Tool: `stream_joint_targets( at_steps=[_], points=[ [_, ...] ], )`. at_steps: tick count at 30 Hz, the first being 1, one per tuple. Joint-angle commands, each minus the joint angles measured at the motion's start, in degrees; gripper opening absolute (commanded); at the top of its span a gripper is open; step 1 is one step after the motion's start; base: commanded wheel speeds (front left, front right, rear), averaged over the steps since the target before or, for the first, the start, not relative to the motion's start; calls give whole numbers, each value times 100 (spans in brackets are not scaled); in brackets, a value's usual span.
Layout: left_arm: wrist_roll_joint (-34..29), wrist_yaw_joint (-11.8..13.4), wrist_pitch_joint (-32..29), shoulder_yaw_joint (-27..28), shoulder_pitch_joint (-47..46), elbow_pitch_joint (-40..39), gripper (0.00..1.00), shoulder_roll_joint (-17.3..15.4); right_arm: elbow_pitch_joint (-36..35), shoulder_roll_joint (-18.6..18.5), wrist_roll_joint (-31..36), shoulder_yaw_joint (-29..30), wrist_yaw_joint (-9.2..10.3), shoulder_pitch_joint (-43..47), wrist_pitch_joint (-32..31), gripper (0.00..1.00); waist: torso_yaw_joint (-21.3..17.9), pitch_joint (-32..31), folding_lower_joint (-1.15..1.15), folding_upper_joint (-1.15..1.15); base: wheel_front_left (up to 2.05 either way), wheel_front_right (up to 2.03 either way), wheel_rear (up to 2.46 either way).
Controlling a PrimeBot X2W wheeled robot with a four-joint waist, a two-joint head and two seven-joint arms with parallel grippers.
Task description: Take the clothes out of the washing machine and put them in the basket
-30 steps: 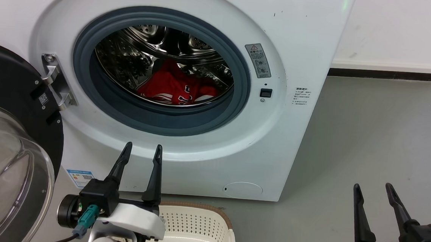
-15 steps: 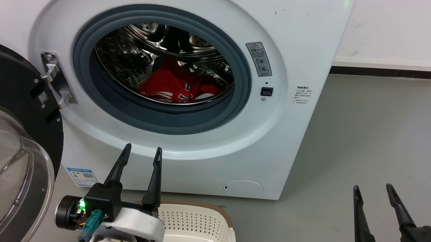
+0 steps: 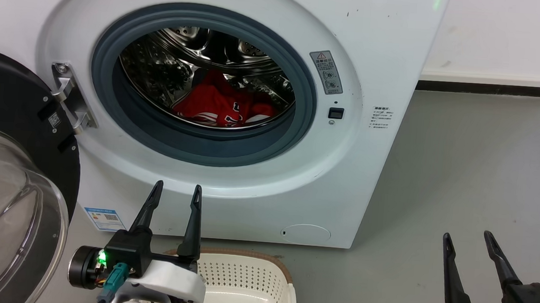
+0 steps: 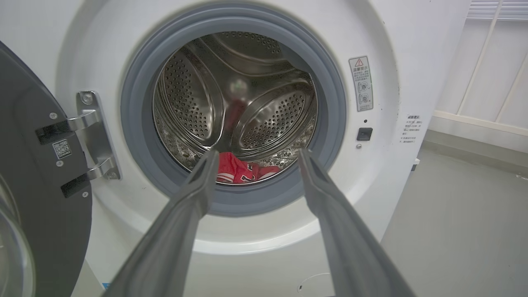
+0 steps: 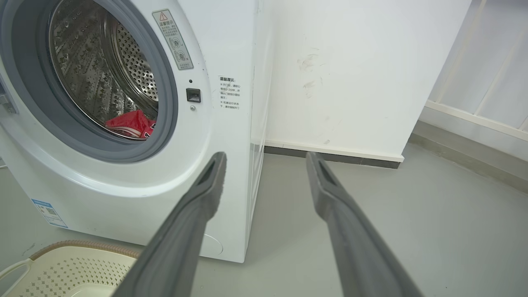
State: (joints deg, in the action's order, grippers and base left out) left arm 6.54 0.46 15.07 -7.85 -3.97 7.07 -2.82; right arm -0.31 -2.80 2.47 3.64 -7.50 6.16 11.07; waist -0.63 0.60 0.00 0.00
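Red fabric with white stripes, the clothes (image 3: 216, 105) lie as one heap at the bottom of the steel drum of the single washing machine (image 3: 377, 45); how many garments make up the heap cannot be told. Its dark lettering is too small to read. The black-rimmed door (image 3: 12, 100) stands swung wide at the left on one metal hinge (image 3: 71, 102).

One cream basket (image 3: 246, 283) sits on the grey floor (image 3: 463, 174) just before the machine, its brown rim toward the machine, with no clothes on the part that shows.

Two grippers are in sight. The left gripper (image 3: 177, 186) is above the basket's left end, its two fingers spread apart with nothing between them, pointing at the drum opening. The right gripper (image 3: 466, 235) is over bare floor, well apart from the machine, jaws likewise parted and empty.

Four labels show: a grey warning sticker (image 3: 326, 72) with a red triangle beside the seal, a small text sticker (image 3: 381, 119) right of the latch, a blue label (image 3: 103, 218) low on the front, and a QR sticker (image 3: 54, 120) on the door. Their print cannot be read.
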Motion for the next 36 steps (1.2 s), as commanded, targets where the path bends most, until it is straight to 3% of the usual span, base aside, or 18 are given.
stream_joint_targets(
  at_steps=[1, 10, 23, 28, 36],
  points=[
    [-15, 6, 15, 8, 19, 9, 100, -11, 5, -15, -27, 5, 2, 18, 2, 100, 3, 4, 0, 0, 0, 0, 0],
    [-35, 32, 15, 12, -97, -56, 100, -11, -66, -15, -54, 3, 2, -83, -4, 100, -4, 184, 0, 0, 0, 0, 0],
    [-111, 302, 15, 81, -979, -113, 100, -10, -325, -14, -120, -116, 2, -707, 79, 100, -135, 1453, 0, 0, 0, 0, 0],
    [-121, 393, 15, 200, -1532, 146, 100, -10, -308, -13, -158, -193, 2, -987, 138, 100, -229, 1976, 0, 0, 0, 0, 0],
    [-198, 281, 15, 434, -2800, 1178, 100, -131, -99, -11, -220, -299, 2, -1368, 263, 100, -369, 2564, 0, 0, 0, 0, 0]
  ],
)
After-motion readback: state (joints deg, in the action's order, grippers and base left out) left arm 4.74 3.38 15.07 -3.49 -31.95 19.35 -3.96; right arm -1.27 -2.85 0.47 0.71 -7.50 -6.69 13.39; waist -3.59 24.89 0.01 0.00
